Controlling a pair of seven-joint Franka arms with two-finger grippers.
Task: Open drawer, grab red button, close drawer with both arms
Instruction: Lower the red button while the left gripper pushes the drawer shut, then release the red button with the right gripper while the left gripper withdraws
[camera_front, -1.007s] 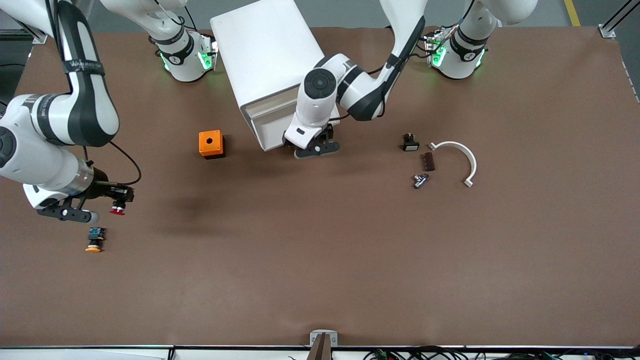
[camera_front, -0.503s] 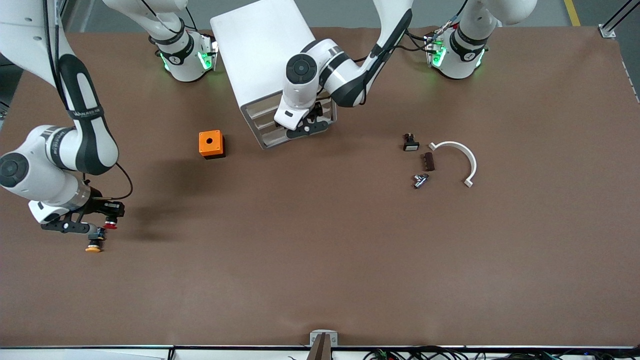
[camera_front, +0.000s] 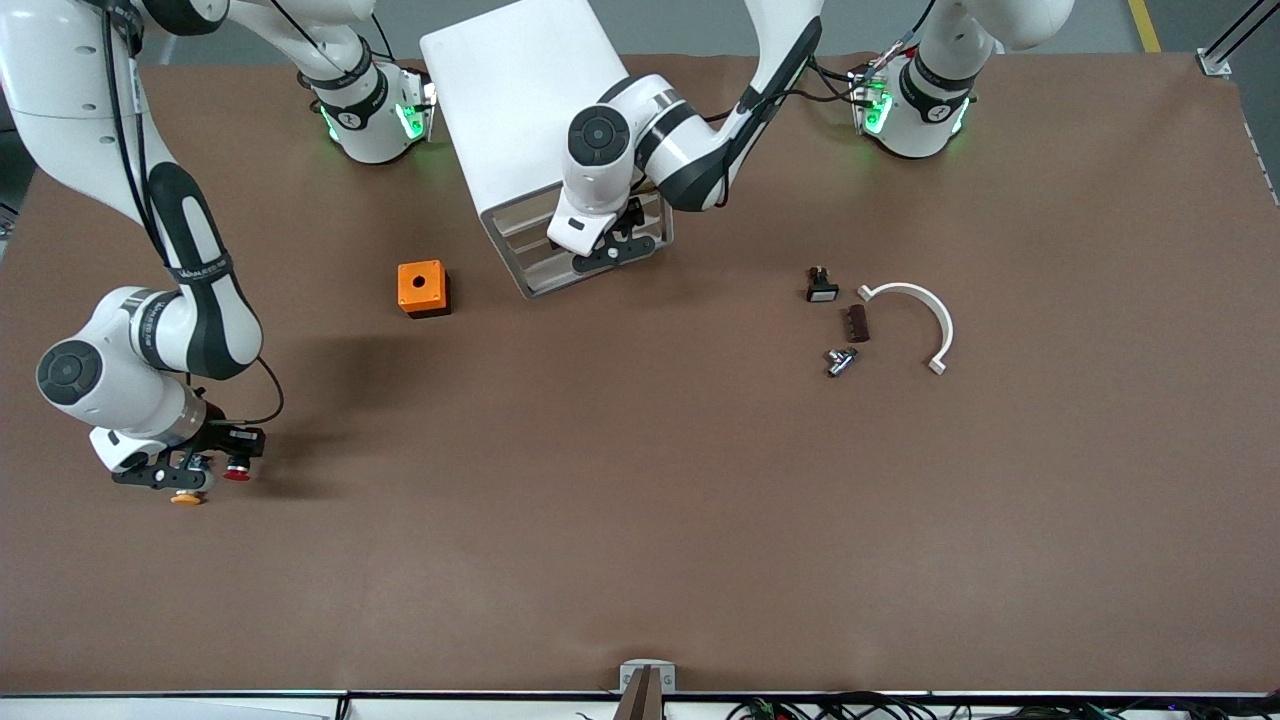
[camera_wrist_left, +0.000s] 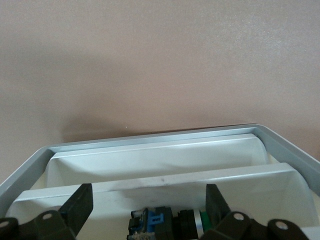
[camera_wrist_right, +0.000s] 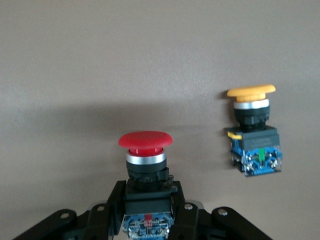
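The white cabinet (camera_front: 520, 100) stands between the arms' bases, with its cream drawer fronts (camera_front: 535, 262) pushed in. My left gripper (camera_front: 610, 248) is open at those fronts. In the left wrist view its spread fingers (camera_wrist_left: 82, 202) straddle a drawer front (camera_wrist_left: 160, 182), with a blue-and-black button body (camera_wrist_left: 162, 224) just below. My right gripper (camera_front: 222, 458) is low over the table at the right arm's end, shut on the red-capped button (camera_front: 237, 473). In the right wrist view the red button (camera_wrist_right: 145, 142) stands upright in the gripper (camera_wrist_right: 146, 200).
A yellow-capped button (camera_front: 184, 497) lies on the table right beside the right gripper, seen clearly in the right wrist view (camera_wrist_right: 252, 130). An orange box (camera_front: 422, 288) sits near the cabinet. A black part (camera_front: 820, 287), brown piece (camera_front: 857, 323), metal part (camera_front: 840, 360) and white arc (camera_front: 925, 315) lie toward the left arm's end.
The left gripper pushed the pulled-out drawer back into the cabinet and now stays at its front. The right gripper came down with the red button, to beside the yellow button.
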